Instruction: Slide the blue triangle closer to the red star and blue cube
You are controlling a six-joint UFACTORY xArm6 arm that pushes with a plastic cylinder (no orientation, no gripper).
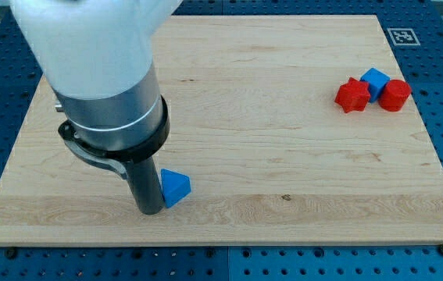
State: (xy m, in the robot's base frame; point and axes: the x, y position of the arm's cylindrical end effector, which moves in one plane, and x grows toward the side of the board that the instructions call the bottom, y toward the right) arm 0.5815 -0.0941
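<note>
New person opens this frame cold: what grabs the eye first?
The big grey-and-white arm fills the view's upper left, its dark rod ending with my tip right against the left side of the blue triangle near the board's bottom edge. Far off at the view's upper right sits a tight cluster: the red star, the blue cube and a red rounded block.

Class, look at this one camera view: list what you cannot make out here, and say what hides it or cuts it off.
- The blue triangle's left edge: my tip stands in front, so contact cannot be confirmed.
- The arm's upper part: blurred and cut off by the view's top.
- The blue cube: its lower part is hidden between the red star and the red block.
- The red block's exact shape: too small to tell.
</note>
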